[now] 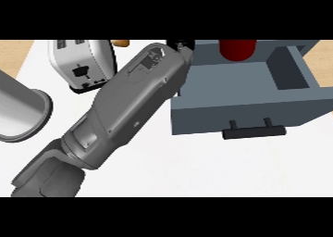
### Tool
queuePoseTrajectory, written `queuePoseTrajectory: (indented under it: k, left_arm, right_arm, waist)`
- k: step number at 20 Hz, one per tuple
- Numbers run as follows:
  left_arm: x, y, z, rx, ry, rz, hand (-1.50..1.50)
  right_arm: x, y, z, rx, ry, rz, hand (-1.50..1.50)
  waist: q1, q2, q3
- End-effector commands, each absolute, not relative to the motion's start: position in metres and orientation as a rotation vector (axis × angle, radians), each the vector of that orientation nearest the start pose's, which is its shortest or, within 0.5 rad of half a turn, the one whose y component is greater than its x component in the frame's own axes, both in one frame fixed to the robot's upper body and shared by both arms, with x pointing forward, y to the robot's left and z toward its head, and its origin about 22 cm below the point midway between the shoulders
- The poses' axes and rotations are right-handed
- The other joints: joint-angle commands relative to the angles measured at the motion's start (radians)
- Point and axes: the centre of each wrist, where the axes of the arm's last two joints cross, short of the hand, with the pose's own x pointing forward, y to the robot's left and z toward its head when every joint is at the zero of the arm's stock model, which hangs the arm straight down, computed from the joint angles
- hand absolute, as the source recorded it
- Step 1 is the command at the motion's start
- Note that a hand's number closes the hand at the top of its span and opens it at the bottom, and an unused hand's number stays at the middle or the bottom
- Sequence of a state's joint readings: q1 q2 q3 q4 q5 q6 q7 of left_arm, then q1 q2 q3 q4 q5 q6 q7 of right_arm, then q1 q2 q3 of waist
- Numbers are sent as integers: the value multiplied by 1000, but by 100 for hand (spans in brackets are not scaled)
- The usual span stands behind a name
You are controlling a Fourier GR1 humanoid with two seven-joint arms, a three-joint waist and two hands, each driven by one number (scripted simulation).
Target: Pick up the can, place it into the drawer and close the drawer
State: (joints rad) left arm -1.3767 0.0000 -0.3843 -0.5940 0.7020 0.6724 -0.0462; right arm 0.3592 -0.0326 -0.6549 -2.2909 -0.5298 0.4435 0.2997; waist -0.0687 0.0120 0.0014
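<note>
White counter [196, 166] — open drawer [251, 99], toaster [84, 60]

The can [236, 50] is held just above the open drawer [224, 90] in my left hand [181, 46]; the toaster [80, 60] sits to its left, a pot [15, 109] farther left and nearer me.
</note>
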Motion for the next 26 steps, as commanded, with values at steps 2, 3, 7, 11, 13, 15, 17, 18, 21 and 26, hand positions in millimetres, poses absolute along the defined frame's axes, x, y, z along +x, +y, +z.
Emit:
queuePoseTrajectory:
  k: [2, 3, 7, 11, 13, 15, 17, 18, 21, 26]
  left_arm:
    - [419, -18, 209, -122, -1661, 58, 150]
    - [426, -11, 201, -88, -1649, 57, 150]
    - [420, -12, 180, -57, -1658, 9, 150]
    - [420, -19, 189, 9, -1657, 18, -150]
    - [418, -17, 178, 25, -1623, 41, -150]
    - [424, -11, 174, 55, -1638, 45, -150]
    - [414, -15, 161, 55, -1638, 49, -150]
    - [425, -10, 173, 55, -1645, 71, -150]
    - [418, -12, 161, 73, -1628, 83, -150]
    - [421, -11, 164, 57, -1645, 98, -150]
  right_arm:
    - [89, -365, 126, -117, -1810, -100, -150]
    - [86, -367, 118, -104, -1802, -124, -150]
    - [92, -363, 127, -103, -1818, -104, -150]
    - [84, -353, 134, -95, -1812, -101, -150]
    - [87, -349, 132, -103, -1817, -118, -150]
    - [87, -342, 136, -107, -1817, -77, -150]
    - [93, -359, 136, -108, -1809, -91, -150]
    - [97, -364, 118, -105, -1806, -100, -150]
    - [94, -364, 129, -106, -1807, -65, -150]
    - [93, -355, 137, -94, -1830, -95, -150]
  waist:
    - [-20, 5, 1]
    - [-6, 3, 1]
    - [-9, 3, 1]
    - [-27, 5, 1]
    - [-20, 4, 1]
    - [-25, 9, 0]
    - [-17, 3, 0]
    - [-21, 11, 2]
    - [-38, 10, 1]
    - [-29, 7, 0]
